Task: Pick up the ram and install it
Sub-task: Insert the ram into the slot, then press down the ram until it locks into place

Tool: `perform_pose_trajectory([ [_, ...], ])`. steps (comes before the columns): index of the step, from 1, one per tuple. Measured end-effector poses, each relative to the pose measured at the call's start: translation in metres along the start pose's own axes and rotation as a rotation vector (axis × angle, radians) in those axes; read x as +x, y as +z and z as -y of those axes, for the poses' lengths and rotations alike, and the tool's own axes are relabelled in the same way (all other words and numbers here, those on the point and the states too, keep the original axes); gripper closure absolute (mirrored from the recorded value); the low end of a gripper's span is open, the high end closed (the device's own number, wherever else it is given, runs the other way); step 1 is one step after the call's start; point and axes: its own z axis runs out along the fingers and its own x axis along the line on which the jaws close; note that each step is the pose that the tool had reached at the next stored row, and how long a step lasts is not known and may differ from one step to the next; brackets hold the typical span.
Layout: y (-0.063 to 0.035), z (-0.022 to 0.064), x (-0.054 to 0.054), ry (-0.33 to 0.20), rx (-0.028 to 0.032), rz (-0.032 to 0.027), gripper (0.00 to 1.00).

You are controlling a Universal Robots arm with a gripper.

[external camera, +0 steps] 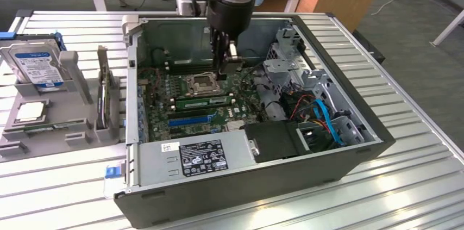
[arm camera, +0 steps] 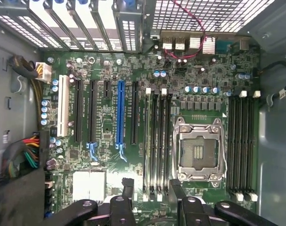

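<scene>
Where the gripper (external camera: pixel 230 71) hangs: inside the open computer case (external camera: pixel 254 197), above the motherboard (external camera: pixel 217 116), just to the exterior view's right of the processor socket (external camera: pixel 201 84).
Fingers (arm camera: pixel 128 188): spread apart and grasping nothing; in the wrist view the memory slots and green board show through the gap.
Ram (external camera: pixel 205 100): a green stick with dark chips, lying along the slot bank just on the near side of the socket, below the gripper and apart from it. Whether its clips are latched I cannot tell.
Far slots (external camera: pixel 192 67): a second bank on the far side of the socket.
Power supply (external camera: pixel 199 156): a grey box with a printed label, against the near wall of the case.
Tray (external camera: pixel 11 132): on the table (external camera: pixel 406 186) at the exterior view's left of the case, well apart from the gripper.
Hard drive (external camera: pixel 36 64): silver with a blue-white label, propped up at the tray's far end.
Processor chip (external camera: pixel 29 111): square and silver, lying flat in the tray, nearer than the drive.
</scene>
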Motion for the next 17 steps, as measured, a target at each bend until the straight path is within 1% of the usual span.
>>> perform_pose_trajectory([
  [4,-0.0079,-0.0001,0.0,0.0,0.0,0.0,0.57],
  [7,-0.0118,-0.0002,0.0,0.0,0.0,0.0,0.57],
  [17,-0.012,-0.0002,0.0,0.0,0.0,0.0,0.57],
])
